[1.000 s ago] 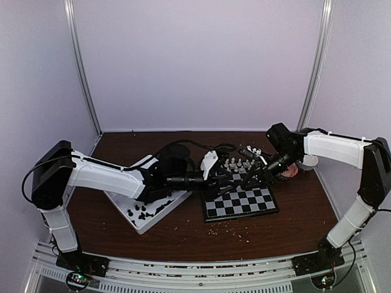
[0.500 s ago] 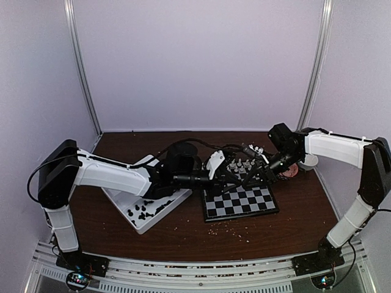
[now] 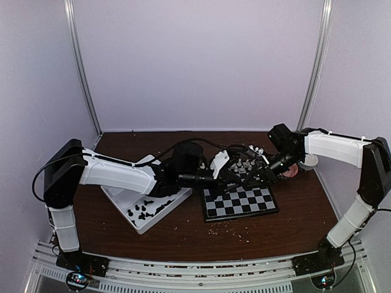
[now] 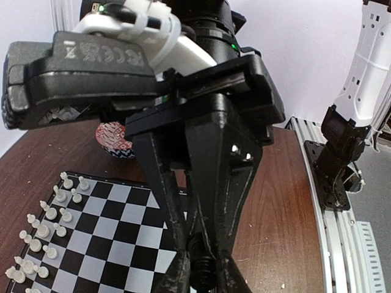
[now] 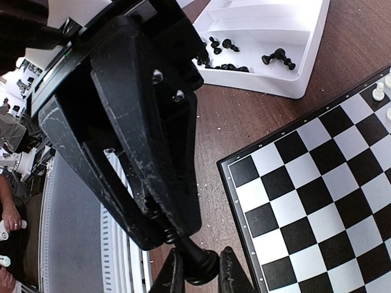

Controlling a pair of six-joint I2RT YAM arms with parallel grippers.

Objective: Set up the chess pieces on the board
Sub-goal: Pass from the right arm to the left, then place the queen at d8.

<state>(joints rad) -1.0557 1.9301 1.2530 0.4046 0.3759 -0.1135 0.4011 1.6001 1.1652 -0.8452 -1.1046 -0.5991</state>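
Note:
Above the board's middle my two grippers meet tip to tip around one black chess piece. My right gripper is shut on the piece's round base. My left gripper clamps the ribbed upper part of the same chess piece, its fingers pressed against it. From above, the left gripper and right gripper overlap, and the piece is hidden there. Several more black chess pieces lie in the white tray.
White pieces stand in the board's far rows. A red patterned thing and a white bowl lie behind the right gripper. The tray's wall stands left of the board. Crumbs dot the table near the board's front.
My left arm has reached right to the right gripper, and its jaws have closed from wide onto the piece. The right arm has stayed still.

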